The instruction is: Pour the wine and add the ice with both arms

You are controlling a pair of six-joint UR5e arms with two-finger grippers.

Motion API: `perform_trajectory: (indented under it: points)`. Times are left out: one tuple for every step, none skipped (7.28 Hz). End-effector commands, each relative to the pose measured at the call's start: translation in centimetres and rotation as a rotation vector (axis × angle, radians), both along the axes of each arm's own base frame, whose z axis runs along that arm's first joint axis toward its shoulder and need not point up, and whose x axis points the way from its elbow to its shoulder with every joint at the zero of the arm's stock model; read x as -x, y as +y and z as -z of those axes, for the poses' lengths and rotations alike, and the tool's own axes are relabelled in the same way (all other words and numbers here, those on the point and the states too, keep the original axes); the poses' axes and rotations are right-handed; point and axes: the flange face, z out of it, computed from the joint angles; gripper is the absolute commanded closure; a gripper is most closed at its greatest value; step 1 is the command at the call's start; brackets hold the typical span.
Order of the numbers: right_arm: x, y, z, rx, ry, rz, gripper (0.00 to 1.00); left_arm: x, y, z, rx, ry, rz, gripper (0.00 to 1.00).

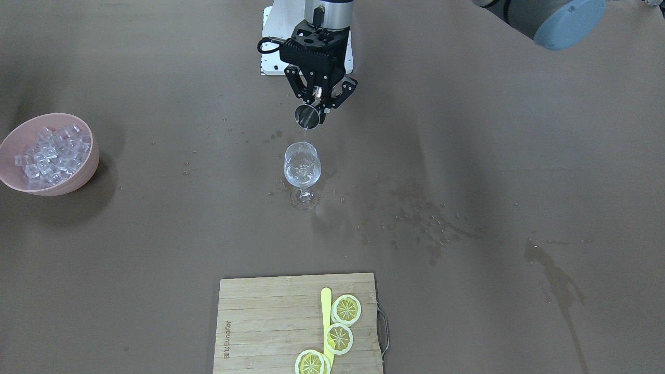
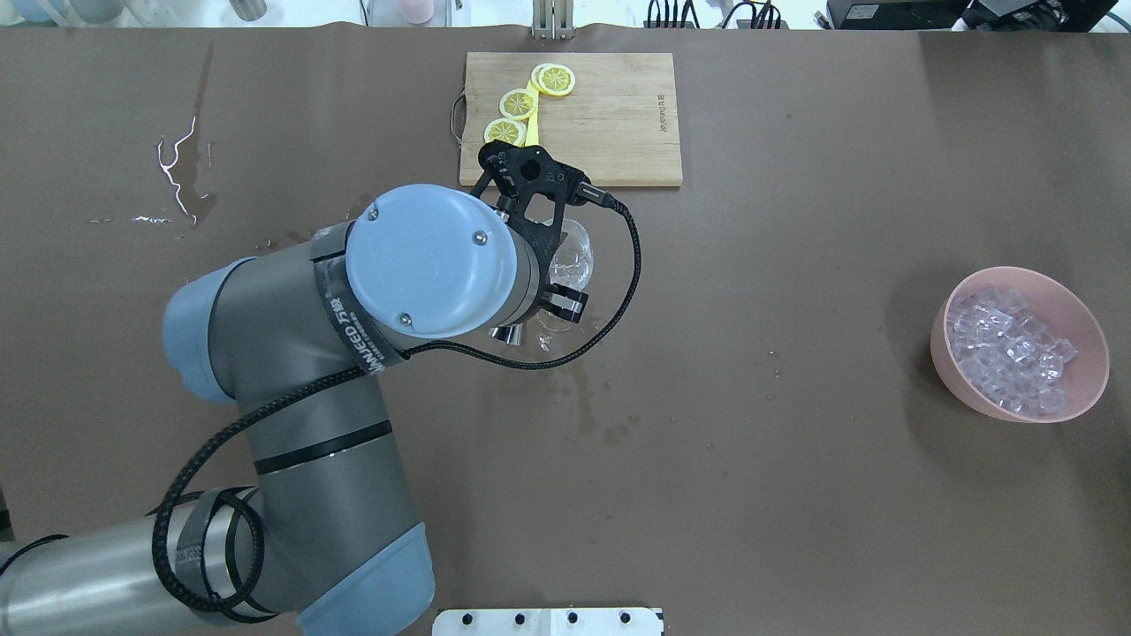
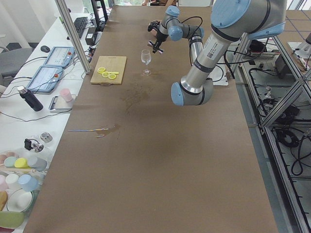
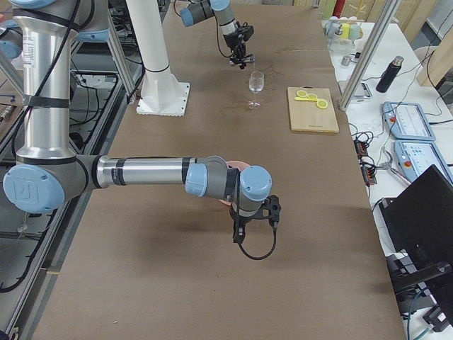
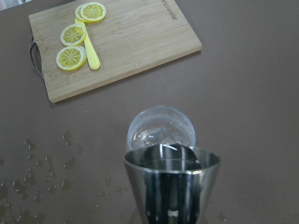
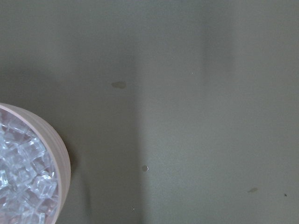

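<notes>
My left gripper [image 1: 318, 104] is shut on a small steel measuring cup [image 1: 307, 115], tilted above a stemmed wine glass [image 1: 302, 166]. A thin stream of clear wine [image 1: 304, 136] falls from the cup into the glass, which holds a little clear liquid. In the left wrist view the cup [image 5: 170, 186] fills the foreground with the glass [image 5: 161, 128] just beyond its rim. The ice [image 1: 49, 153] is heaped in a pink bowl [image 1: 92, 158]. My right gripper [image 4: 253, 221] hangs over the table beside that bowl; I cannot tell if it is open or shut.
A wooden cutting board [image 1: 270, 322] with four lemon slices [image 1: 346, 309] and a yellow knife [image 1: 326, 311] lies across the table from the robot. Water drops and wet patches [image 1: 426, 223] spread around the glass, with a longer spill [image 1: 556, 278] farther off.
</notes>
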Motion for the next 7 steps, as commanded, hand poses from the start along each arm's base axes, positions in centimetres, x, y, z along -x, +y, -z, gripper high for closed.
perform_trajectory:
  points:
    - [0.0, 0.0, 0.1, -0.001, 0.0, 0.0, 0.0, 2.3, -2.4, 2.1, 0.032, 0.008, -0.007, 1.0]
    - [0.0, 0.0, 0.0, -0.001, 0.0, 0.0, 0.0, 2.0, -2.5, 2.4, 0.036, -0.034, -0.039, 1.0]
    - [0.0, 0.0, 0.1, -0.003, 0.0, 0.0, 0.0, 1.9, -2.5, 2.3, 0.038, -0.042, -0.041, 1.0]
    - [0.0, 0.0, 0.1, -0.003, 0.001, 0.0, 0.0, 1.6, -2.7, 2.2, 0.041, -0.051, -0.041, 1.0]
    - [0.0, 0.0, 0.1, -0.003, 0.0, 0.0, 0.0, 1.4, -2.8, 2.6, 0.055, -0.073, -0.043, 1.0]
    - [0.0, 0.0, 0.1, -0.003, 0.001, 0.0, 0.0, 1.6, -2.7, 3.4, 0.063, -0.087, -0.043, 1.0]
    - [0.0, 0.0, 0.1, -0.003, 0.001, 0.0, 0.0, 1.4, -2.7, 3.9, 0.062, -0.109, -0.056, 1.0]
